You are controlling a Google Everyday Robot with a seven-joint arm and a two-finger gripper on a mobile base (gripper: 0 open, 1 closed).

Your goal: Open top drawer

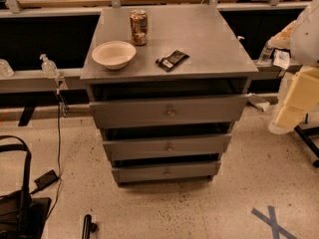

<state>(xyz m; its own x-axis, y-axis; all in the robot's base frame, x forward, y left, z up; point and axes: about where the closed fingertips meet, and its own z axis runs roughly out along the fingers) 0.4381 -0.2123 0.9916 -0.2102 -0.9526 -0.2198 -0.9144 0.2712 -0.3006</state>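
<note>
The top drawer [129, 112] is the widest grey front of the cabinet, with a small round knob [170, 112] at its centre. A dark gap shows between its front and the cabinet top [209, 39]. Two narrower drawer fronts [144, 147] sit below it. My gripper is in view. The white and cream segments of my arm [299, 96] and gripper show at the right edge, to the right of the cabinet and apart from it.
On the cabinet top stand a white bowl [113, 54], a drink can [139, 27] and a black packet [172, 60]. A clear bottle [49, 66] sits on a rail at left. A black bag [15, 203] and cable lie on the floor at left; blue tape [271, 222] marks the floor at right.
</note>
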